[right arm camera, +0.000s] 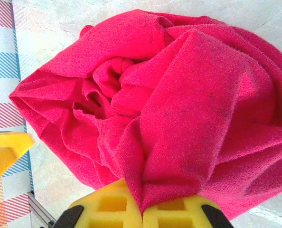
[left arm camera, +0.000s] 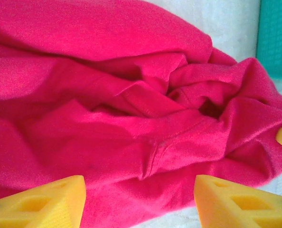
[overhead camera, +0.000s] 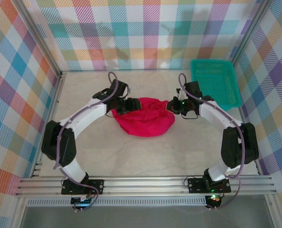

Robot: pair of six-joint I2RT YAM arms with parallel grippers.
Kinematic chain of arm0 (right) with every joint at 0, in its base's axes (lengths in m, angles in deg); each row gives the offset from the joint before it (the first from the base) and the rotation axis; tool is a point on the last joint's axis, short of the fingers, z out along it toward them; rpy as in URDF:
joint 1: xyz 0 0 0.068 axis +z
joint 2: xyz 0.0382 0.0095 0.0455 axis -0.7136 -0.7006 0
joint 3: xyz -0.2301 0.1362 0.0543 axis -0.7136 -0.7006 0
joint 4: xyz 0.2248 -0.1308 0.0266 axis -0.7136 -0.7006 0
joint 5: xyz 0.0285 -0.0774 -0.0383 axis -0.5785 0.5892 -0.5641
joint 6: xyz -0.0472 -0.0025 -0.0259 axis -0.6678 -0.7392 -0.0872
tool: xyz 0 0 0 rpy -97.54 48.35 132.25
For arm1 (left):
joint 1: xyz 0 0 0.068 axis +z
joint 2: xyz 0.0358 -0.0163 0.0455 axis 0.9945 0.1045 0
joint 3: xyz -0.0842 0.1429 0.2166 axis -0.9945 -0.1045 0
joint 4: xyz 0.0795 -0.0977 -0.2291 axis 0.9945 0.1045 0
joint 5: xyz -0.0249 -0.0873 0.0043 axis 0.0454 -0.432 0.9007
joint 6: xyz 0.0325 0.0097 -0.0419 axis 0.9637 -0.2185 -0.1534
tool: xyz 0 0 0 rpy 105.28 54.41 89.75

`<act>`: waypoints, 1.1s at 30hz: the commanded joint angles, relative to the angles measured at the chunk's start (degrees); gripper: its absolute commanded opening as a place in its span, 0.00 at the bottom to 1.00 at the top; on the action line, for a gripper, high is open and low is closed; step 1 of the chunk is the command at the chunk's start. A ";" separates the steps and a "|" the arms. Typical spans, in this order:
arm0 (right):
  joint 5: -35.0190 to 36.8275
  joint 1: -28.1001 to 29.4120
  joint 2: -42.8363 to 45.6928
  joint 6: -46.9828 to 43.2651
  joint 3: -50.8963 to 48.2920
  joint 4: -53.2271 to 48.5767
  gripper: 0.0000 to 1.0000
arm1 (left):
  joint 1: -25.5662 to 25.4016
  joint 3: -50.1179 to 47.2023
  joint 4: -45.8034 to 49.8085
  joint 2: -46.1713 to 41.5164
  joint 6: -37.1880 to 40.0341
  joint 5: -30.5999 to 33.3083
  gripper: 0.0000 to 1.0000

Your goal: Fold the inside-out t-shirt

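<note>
Two grippers: the left gripper [overhead camera: 127,105] is at the left edge of the t-shirt [overhead camera: 143,121] and the right gripper [overhead camera: 172,105] is at its right edge, the two facing each other across the heap.
Left gripper: its yellow fingers [left arm camera: 41,202] are spread wide and hold nothing. Red cloth lies just beyond the tips, and I cannot tell whether they touch it.
Right gripper: its yellow fingers [right arm camera: 108,206] are pressed together, pinching a fold of the red cloth that rises from between them.
T-shirt: bright red and soft, it is bunched into a rounded heap with deep creases and a stitched seam showing. It lies in the middle of the table between the two arms and is not laid flat.
Table [overhead camera: 131,152]: a pale, faintly marbled surface, bare around the heap.
Basket [overhead camera: 214,80]: teal plastic mesh, standing at the far right corner of the table, near the right arm but apart from the cloth.
Walls [overhead camera: 145,33]: a pastel plaid pattern on three sides.
</note>
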 commanded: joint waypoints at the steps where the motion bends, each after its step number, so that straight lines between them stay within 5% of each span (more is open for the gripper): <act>1: -1.40 0.40 1.08 -0.92 1.78 0.45 0.00 | -1.11 3.84 0.75 7.09 0.60 1.53 0.63; 6: -1.38 0.39 2.65 -1.23 1.81 -0.34 0.00 | -1.14 12.90 5.07 17.69 1.45 5.96 0.56; 9: -0.68 0.40 3.55 -1.90 1.85 -1.36 0.00 | -1.13 18.24 9.68 20.91 1.81 7.52 0.15; 11: 0.28 0.34 3.89 -2.48 1.73 -2.12 0.00 | -1.13 20.21 12.40 19.61 1.98 8.67 0.00; 18: 4.73 0.40 1.66 -4.51 2.46 -3.16 0.00 | -0.87 27.85 20.04 5.32 2.27 12.83 0.00; 25: 5.07 0.22 -0.94 -4.51 2.48 -2.69 0.00 | -0.08 26.49 17.22 -4.56 1.21 8.46 0.00; 29: 3.41 0.21 -0.40 -3.56 2.33 -1.80 0.00 | -0.07 22.96 17.15 -1.93 1.39 7.30 0.29; 33: 2.78 0.26 0.25 -3.60 2.33 -2.07 0.00 | -0.08 19.04 13.94 0.97 1.54 6.92 0.42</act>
